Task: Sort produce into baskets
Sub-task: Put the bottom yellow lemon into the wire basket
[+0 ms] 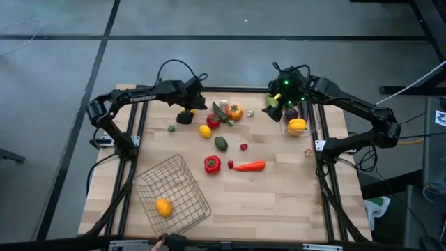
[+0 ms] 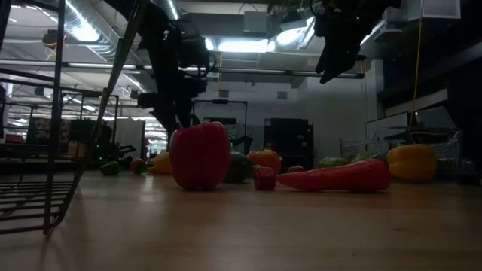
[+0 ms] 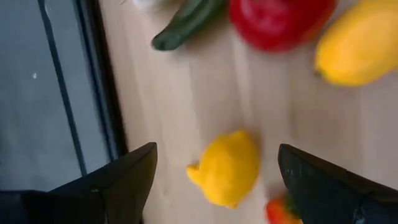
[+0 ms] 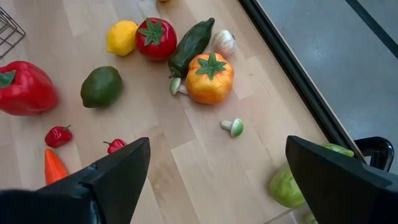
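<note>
My left gripper (image 1: 185, 116) is open at the far left of the table, low over a yellow lemon (image 3: 227, 168) that lies on the wood between its two fingers, with gaps on both sides. Next to it lie a tomato (image 1: 213, 120), another lemon (image 1: 205, 130) and a green cucumber (image 1: 221, 111). My right gripper (image 1: 284, 97) is open and empty, raised at the far right next to the clear bin (image 1: 311, 130), which holds a yellow pepper (image 1: 297, 125) and a purple eggplant (image 1: 291, 113). The wire basket (image 1: 182, 183) at the near left holds one orange-yellow fruit (image 1: 163, 207).
Mid-table lie an orange tomato (image 4: 210, 78), a dark green fruit (image 4: 101, 86), a red pepper (image 1: 212, 164), a carrot (image 1: 249, 166), two tiny red pieces (image 4: 57, 135), a garlic (image 4: 224, 42) and a small mushroom (image 4: 233, 127). A small green piece (image 1: 171, 128) lies left of my left gripper.
</note>
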Motion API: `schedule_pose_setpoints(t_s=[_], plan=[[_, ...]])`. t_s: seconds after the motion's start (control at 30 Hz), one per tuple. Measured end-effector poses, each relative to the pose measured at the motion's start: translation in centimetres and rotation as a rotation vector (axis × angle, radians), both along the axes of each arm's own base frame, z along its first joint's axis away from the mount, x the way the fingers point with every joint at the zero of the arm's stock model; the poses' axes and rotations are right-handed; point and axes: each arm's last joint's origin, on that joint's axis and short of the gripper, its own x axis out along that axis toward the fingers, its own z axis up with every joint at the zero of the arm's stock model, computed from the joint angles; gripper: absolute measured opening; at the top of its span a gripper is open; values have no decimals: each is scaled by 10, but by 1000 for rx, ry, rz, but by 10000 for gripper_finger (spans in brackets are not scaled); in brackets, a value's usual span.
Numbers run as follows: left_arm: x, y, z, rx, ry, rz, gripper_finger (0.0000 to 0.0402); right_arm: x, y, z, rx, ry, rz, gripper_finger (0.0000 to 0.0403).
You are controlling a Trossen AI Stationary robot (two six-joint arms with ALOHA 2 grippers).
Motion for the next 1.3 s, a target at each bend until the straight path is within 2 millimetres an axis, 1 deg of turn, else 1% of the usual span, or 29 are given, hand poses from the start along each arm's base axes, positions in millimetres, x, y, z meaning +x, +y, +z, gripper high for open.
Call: schedule_pose_setpoints(t_s=[0.1,0.2,0.37,0.5,0.6,0.7,0.8,0.9,1.0,1.2,1.3], plan=[[10,-11,6,-11,-40,26,331,0,0,0,0,0,0,372],[19,-26,7,-31,-65,26,331,0,0,0,0,0,0,372],[28,-54,4,-108,-69,-63,331,0,0,0,0,0,0,372],[32,-68,3,-117,-58,-109,331,0,0,0,0,0,0,372],[32,-69,2,-145,-72,-45,331,0,0,0,0,0,0,372],[32,-70,2,-241,-124,47,331,0,0,0,0,0,0,372],[38,-76,4,-312,-187,55,331,0,0,0,0,0,0,372],[44,-80,-1,-309,-192,27,331,0,0,0,0,0,0,372],[49,-81,-12,-288,-140,-26,331,0,0,0,0,0,0,372],[55,-76,-34,-205,-46,-58,331,0,0,0,0,1,0,372],[57,-74,-41,-174,-8,-80,331,0,0,0,1,1,0,372]])
